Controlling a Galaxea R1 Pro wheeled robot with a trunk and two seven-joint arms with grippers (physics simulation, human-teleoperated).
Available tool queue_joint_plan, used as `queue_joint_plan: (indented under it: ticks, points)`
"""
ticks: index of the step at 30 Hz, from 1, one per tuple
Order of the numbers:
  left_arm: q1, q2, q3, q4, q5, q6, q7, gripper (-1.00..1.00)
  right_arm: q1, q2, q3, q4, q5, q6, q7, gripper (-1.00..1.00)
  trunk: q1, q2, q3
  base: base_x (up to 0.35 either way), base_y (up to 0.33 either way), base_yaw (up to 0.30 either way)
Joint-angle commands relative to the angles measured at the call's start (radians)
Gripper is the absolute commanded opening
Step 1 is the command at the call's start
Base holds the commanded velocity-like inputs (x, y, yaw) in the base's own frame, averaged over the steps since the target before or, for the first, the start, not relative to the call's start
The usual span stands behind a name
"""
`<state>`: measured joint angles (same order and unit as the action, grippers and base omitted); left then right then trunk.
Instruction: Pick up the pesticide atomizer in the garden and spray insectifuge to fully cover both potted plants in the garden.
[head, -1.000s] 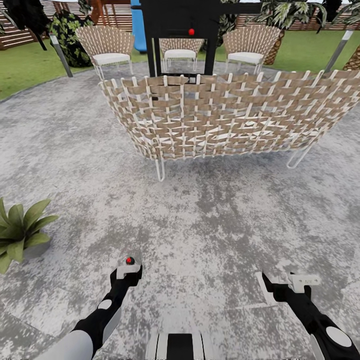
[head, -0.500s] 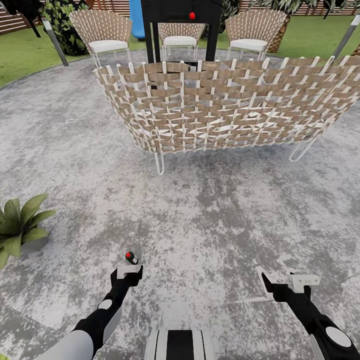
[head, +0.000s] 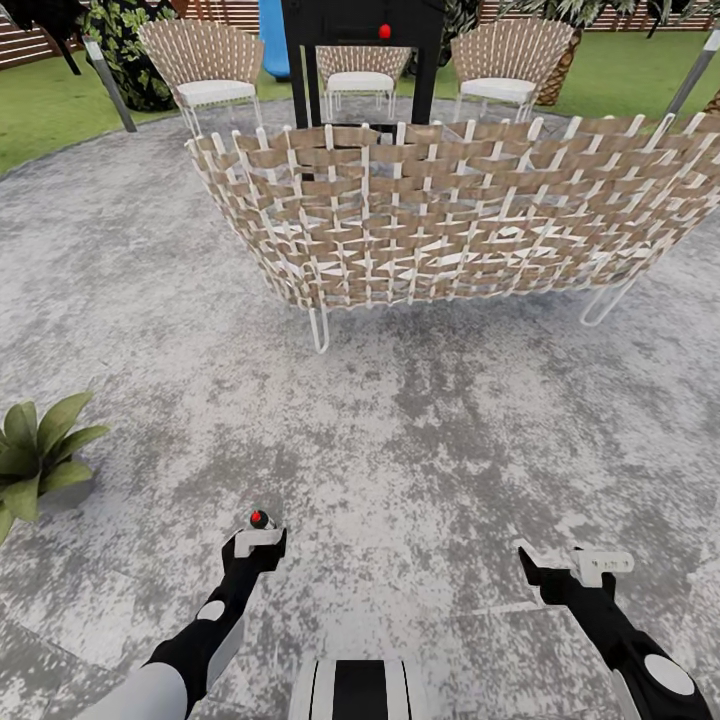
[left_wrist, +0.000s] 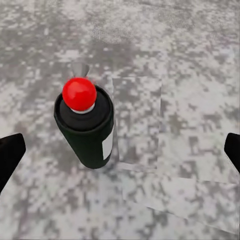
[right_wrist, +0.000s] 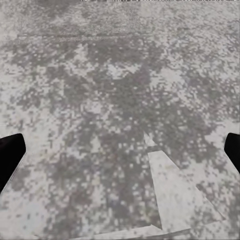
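So the small dark green pesticide atomizer with a red ball cap (left_wrist: 86, 125) stands upright on the mottled grey paved patio (head: 420, 430), just past the left gripper (head: 258, 541), whose fingers are spread wide around it, not touching. Right gripper (head: 575, 560) is wide open too. One potted plant with pointed green leaves (head: 35, 455) sits far left.

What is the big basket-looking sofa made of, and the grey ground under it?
The wide woven sofa looks like tan wicker or rattan strips laced over thin white metal-looking legs, seen in the criss-cross weave. The mottled grey patio floor looks like matte stone or concrete, from its speckled patches and faint slab seams.
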<state>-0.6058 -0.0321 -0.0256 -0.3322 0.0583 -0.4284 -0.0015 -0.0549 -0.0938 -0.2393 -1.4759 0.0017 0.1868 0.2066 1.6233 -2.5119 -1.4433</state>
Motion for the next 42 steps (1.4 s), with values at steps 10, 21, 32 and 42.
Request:
queue_joint_plan:
  ticks: [10, 21, 32, 42]
  points:
    - [0.000, 0.001, -0.002, 0.002, 0.006, -0.006, 0.000, 1.00, 0.000, 0.006, -0.001, -0.001, 0.000, 0.006, 0.006, 1.00, 0.000, 0.000, -0.001, 0.150, 0.000, 0.000]
    - [0.001, 0.001, 0.003, 0.003, 0.009, -0.008, 0.001, 1.00, 0.000, 0.009, 0.000, -0.003, 0.000, 0.005, 0.005, 1.00, 0.000, 0.000, -0.001, 0.023, 0.000, 0.063]
    - [0.003, 0.006, 0.009, 0.009, 0.024, -0.076, -0.004, 1.00, 0.000, 0.009, -0.001, -0.004, 0.000, 0.006, 0.006, 1.00, 0.000, 0.000, -0.001, 0.000, 0.000, 0.018]
    - [0.003, 0.005, 0.007, 0.014, 0.020, -0.119, -0.005, 1.00, 0.000, 0.009, -0.002, -0.004, -0.002, 0.005, 0.005, 1.00, 0.003, -0.002, -0.028, 0.000, 0.000, 0.000]
